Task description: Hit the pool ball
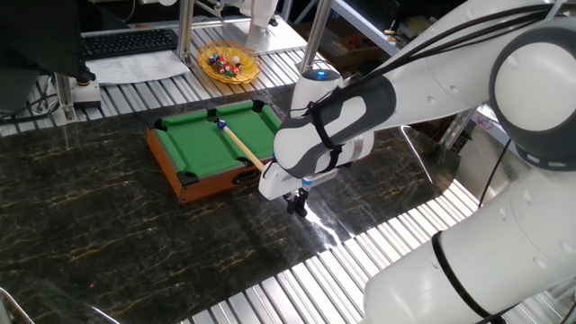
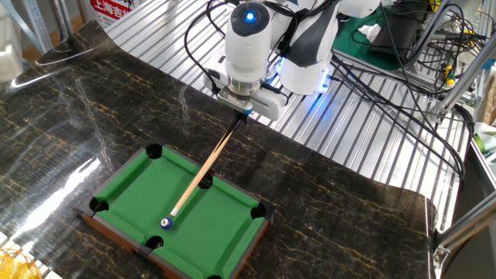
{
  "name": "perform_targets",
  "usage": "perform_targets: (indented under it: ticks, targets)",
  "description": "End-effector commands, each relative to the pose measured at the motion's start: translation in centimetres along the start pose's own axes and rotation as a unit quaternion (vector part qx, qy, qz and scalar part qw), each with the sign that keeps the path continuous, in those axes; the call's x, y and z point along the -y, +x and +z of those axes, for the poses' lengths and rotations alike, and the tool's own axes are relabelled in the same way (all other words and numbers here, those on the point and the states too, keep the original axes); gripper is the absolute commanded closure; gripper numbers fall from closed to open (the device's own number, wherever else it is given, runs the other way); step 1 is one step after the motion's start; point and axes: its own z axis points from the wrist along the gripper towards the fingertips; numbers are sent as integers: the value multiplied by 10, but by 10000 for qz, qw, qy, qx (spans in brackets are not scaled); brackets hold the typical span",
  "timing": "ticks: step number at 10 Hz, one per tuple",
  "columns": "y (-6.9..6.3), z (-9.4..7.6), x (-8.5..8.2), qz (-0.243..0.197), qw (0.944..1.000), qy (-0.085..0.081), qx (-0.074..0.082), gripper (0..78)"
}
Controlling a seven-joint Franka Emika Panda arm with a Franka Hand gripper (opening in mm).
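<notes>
Other fixed view: pincer [image 2: 242, 111] clamped on cue [image 2: 203, 173], tip touching pool ball [image 2: 166, 223] (red sign unreadable).

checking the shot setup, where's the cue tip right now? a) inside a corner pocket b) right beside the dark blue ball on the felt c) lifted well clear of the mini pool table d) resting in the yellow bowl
b: in the other fixed view the cue slants down from the gripper to the green felt, its tip ending right by the pool ball; whether they touch cannot be told.
</notes>
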Motion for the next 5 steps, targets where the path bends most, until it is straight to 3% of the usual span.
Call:
perform_targets:
  ticks: [1, 3, 5]
  targets:
    - [-1, 0, 0, -4, 10000, 1, 17, 764]
    - [-3, -1, 0, -7, 10000, 2, 18, 764]
    - [-21, -2, -5, 34, 10000, 6, 75, 764]
